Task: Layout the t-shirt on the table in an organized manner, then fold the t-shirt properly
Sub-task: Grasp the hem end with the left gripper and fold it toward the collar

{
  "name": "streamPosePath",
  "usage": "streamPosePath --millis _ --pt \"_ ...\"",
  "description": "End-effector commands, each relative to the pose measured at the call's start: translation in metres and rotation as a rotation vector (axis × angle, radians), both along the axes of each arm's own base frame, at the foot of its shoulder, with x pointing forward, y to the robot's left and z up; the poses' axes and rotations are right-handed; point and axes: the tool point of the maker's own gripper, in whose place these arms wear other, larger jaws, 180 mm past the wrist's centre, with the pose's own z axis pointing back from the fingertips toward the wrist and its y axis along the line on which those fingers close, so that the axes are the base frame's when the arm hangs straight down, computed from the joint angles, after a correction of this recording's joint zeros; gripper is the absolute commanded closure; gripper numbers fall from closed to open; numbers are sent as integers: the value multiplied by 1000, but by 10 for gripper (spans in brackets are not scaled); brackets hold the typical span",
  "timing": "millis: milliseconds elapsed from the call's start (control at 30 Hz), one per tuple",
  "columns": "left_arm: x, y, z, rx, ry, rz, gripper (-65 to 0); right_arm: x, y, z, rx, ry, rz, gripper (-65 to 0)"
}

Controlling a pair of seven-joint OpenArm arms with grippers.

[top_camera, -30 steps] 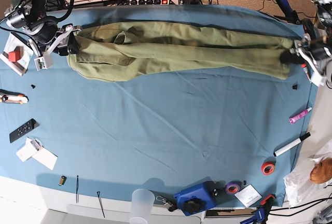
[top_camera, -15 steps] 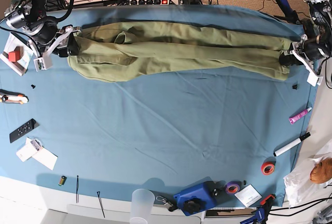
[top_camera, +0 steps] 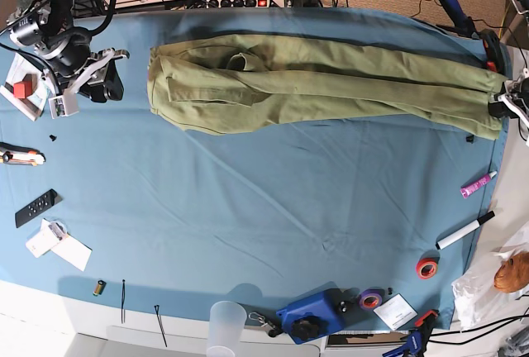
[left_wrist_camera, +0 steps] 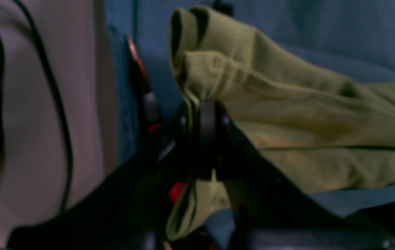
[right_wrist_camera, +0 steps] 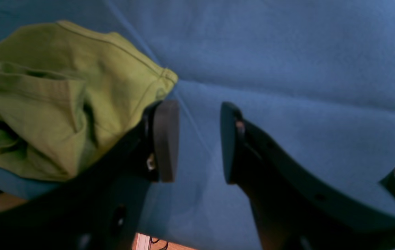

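Starting at the table's (top_camera: 248, 233) left end in the base view, your right gripper (right_wrist_camera: 194, 142) hangs with its jaws apart and nothing between them, just off the t-shirt's near corner. That end lies free, probably so the other arm can drag the cloth straight. The single t-shirt (top_camera: 322, 84) stretches as a long bunched band along the far edge, reaching the right end of the table. There your left gripper (left_wrist_camera: 202, 139) is clamped on the shirt's edge, layers of fabric pinched between the closed jaws; that grip looks meant to pull the shirt taut. You have one shirt, two grippers, and the layout is not yet flat.
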Motion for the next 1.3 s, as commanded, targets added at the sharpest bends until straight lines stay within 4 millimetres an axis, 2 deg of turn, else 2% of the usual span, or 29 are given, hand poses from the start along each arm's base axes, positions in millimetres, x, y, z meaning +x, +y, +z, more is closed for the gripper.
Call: streamPosePath --millis 0,167,333,467,567,633,733,900,1033,1267 --pt "6 2 15 -6 -34 -18 0 6 -1 12 -10 -46 7 -207" --pt "2 -35 30 -171 -99 -169 0 6 -1 12 -11 -45 6 -207" --pt "9 -77 66 -291 -280 -293 0 6 -1 12 -10 -46 6 -207" --pt "7 -114 94 -270 -382 -408 0 6 -1 12 -10 -45 6 -207" --pt "-2 -149 113 -222 -459 -504 0 6 -1 12 -10 -45 6 -207" --pt "-11 -169 119 -151 -500 -572 0 6 -1 12 -10 -45 6 -207" --pt "-22 -192 130 -106 -562 -578 0 6 -1 12 -10 -46 6 -207" --pt "-33 -208 126 -147 -575 -535 0 6 -1 12 -10 -47 6 -207" --pt "-32 -222 110 -164 -537 -551 0 7 -1 13 -8 -55 6 -207" --pt "-37 -286 81 -190 -460 -657 0 9 -1 15 -5 -69 5 -207"
